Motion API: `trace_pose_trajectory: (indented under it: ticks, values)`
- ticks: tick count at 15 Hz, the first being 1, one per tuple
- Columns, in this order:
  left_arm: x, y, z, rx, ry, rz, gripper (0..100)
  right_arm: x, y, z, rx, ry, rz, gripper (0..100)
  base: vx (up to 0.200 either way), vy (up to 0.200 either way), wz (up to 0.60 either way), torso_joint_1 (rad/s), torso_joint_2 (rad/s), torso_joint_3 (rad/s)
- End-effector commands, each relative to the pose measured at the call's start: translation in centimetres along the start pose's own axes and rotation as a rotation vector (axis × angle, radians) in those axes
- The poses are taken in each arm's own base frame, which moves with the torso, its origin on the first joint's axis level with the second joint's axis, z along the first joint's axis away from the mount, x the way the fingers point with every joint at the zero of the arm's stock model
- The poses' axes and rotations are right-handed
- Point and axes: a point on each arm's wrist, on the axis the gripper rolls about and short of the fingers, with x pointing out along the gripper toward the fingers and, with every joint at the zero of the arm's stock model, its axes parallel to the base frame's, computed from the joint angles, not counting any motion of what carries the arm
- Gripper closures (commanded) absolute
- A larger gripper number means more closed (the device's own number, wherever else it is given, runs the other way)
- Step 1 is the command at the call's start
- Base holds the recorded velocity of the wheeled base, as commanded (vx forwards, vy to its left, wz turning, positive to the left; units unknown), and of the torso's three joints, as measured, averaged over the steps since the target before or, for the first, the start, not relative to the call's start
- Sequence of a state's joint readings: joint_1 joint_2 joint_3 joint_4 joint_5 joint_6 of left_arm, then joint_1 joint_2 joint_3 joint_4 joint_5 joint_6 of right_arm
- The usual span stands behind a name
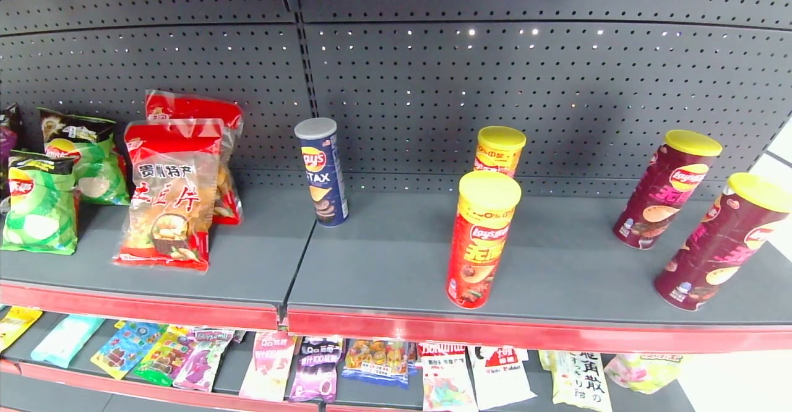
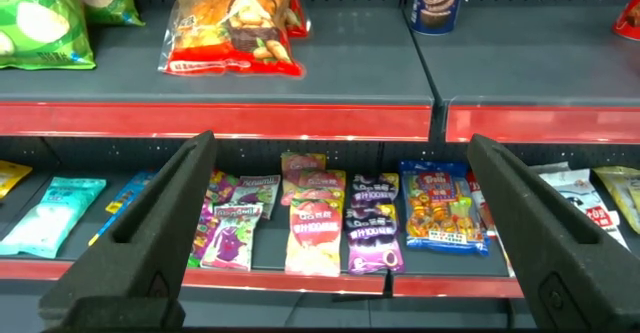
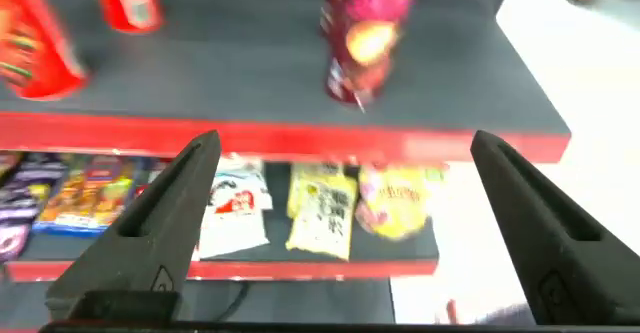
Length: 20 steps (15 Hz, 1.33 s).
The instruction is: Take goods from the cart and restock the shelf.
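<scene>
The grey shelf with a red front edge carries snack goods. On it stand a blue chip can, two red cans with yellow lids and two maroon cans. Red-and-clear bags and green bags lean at the left. My left gripper is open and holds nothing, facing the shelf edge below the red-and-clear bag. My right gripper is open with nothing in it, in front of the shelf's right end near a maroon can.
A lower shelf holds several flat snack packets. A dark pegboard wall backs the shelf. Bare shelf surface lies between the blue can and the red cans. White floor lies past the shelf's right end.
</scene>
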State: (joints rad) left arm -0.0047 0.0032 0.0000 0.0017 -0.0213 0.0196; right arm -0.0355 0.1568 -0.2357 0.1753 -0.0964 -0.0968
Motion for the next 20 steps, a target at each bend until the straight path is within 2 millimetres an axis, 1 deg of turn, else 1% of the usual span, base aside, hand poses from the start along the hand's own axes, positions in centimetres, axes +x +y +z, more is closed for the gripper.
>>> trace_pose_trajectory:
  ticks: [1, 2, 3, 6, 7, 8, 10, 11, 13, 14, 15, 16, 17, 18, 20]
  values:
    - [0.0, 0.0, 0.0, 0.0, 0.001, 0.0, 0, -0.1, 0.2, -2.1, 0.015, -0.003, -0.028, 0, 0.0, 0.0, 0.0, 0.0, 0.0, 0.0]
    - [0.0, 0.0, 0.0, 0.0, 0.001, 0.0, 0, 0.3, 0.4, -3.0, 0.019, -0.007, -0.001, 0, 0.0, 0.0, 0.0, 0.0, 0.0, 0.0]
    - [0.0, 0.0, 0.0, 0.0, 0.001, 0.0, 0, 0.6, 0.5, -4.0, 0.028, -0.02, 0.08, 0, 0.0, 0.0, 0.0, 0.0, 0.0, 0.0]
    - [0.0, 0.0, 0.0, 0.0, 0.001, 0.0, 0, 0.3, 0.4, -4.2, 0.059, -0.087, 0.085, 0, 0.0, 0.0, 0.0, 0.0, 0.0, 0.0]
    - [0.0, 0.0, 0.0, 0.0, 0.001, 0.0, 0, 0.3, 0.4, -4.2, 0.164, -0.082, 0.06, 0, 0.0, 0.0, 0.0, 0.0, 0.0, 0.0]
    - [0.0, 0.0, 0.0, 0.0, 0.001, 0.0, 0, 0.3, 0.3, -4.2, 0.223, -0.08, 0.047, 0, 0.0, 0.0, 0.0, 0.0, 0.0, 0.0]
    - [0.0, 0.0, 0.0, 0.002, 0.001, 0.0, 0, 0.3, 0.4, -4.3, 0.096, -0.083, 0.043, 0, 0.0, 0.0, 0.0, 0.0, 0.0, 0.0]
    - [0.0, 0.0, 0.0, 0.003, 0.001, -0.002, 0, 0.4, 0.4, -4.2, 0.062, -0.099, 0.044, 0, 0.0, 0.0, 0.0, 0.0, 0.0, 0.0]
    - [0.0, 0.0, 0.0, 0.003, 0.001, -0.002, 0, 0.4, 0.4, -4.3, 0.08, -0.098, 0.054, 0, 0.0, 0.0, 0.0, 0.0, 0.0, 0.0]
    - [0.0, 0.0, 0.0, 0.005, 0.001, -0.002, 0, 0.4, 0.4, -4.3, 0.211, -0.093, 0.064, 0, 0.0, 0.0, 0.0, 0.0, 0.0, 0.0]
    - [0.0, 0.0, 0.0, 0.005, 0.001, -0.002, 0, 0.4, 0.4, -4.2, 0.224, -0.094, 0.066, 0, 0.0, 0.0, 0.0, 0.0, 0.0, 0.0]
    - [0.0, 0.0, 0.0, 0.013, 0.001, -0.012, 0, 0.6, 0.5, -4.3, 0.106, -0.122, 0.089, 0, 0.0, 0.0, 0.0, 0.0, 0.0, 0.0]
    - [0.0, 0.0, 0.0, 0.013, 0.001, -0.012, 0, 0.6, 0.5, -4.3, 0.08, -0.146, 0.1, 0, 0.0, 0.0, 0.0, 0.0, 0.0, 0.0]
    - [0.0, 0.0, 0.0, 0.013, 0.001, -0.014, 0, 0.8, 0.6, -4.9, 0.109, -0.098, 0.108, 0, 0.0, 0.0, 0.0, 0.0, 0.0, 0.0]
    - [0.0, 0.0, 0.0, 0.013, 0.001, -0.014, 0, 0.8, 0.7, -4.9, 0.087, -0.096, 0.125, 0, 0.0, 0.0, 0.0, 0.0, 0.0, 0.0]
